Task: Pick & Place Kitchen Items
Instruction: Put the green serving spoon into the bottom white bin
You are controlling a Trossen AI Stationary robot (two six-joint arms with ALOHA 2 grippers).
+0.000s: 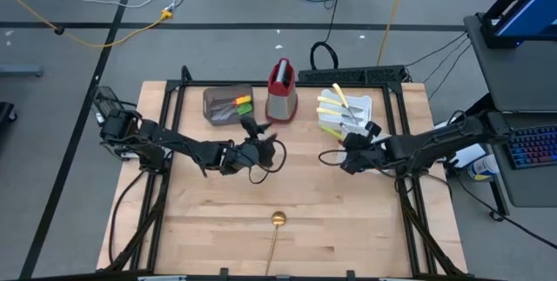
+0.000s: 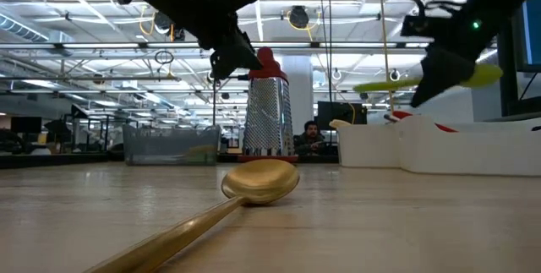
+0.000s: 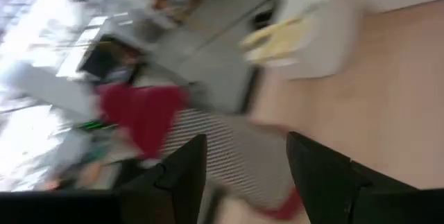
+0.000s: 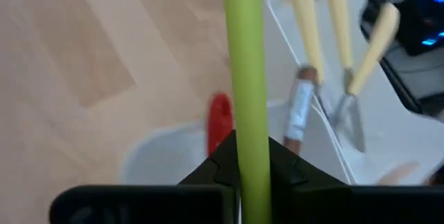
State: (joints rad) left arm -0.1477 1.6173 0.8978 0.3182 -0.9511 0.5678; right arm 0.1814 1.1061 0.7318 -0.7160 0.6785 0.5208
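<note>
My right gripper (image 1: 352, 148) is shut on a slim yellow-green utensil (image 2: 380, 83) above the white tray (image 1: 361, 107) at the back right. The tray holds yellow-handled knives (image 4: 309, 23) and a red utensil (image 4: 220, 116). My left gripper (image 1: 259, 130) is open and empty, off the table, just near of the upright red-and-steel grater (image 1: 280, 90), which shows in part of its wrist view (image 3: 208, 141). A gold long-handled spoon (image 1: 277, 222) lies flat on the table, its bowl toward the middle and its handle toward the near edge. My right gripper pinches the green utensil's handle (image 4: 244, 123) between its two fingers (image 4: 281, 165). The handle runs on ahead past the fingertips. In the low view the utensil (image 2: 482, 74) lies about level, lifted clear above the tray.
A brown bin (image 1: 224, 105) at the back, left of the grater, holds green, red and yellow utensils. The bare wooden tabletop (image 1: 218, 211) lies around the gold spoon. A person (image 2: 311, 133) shows far off in the room beyond the table.
</note>
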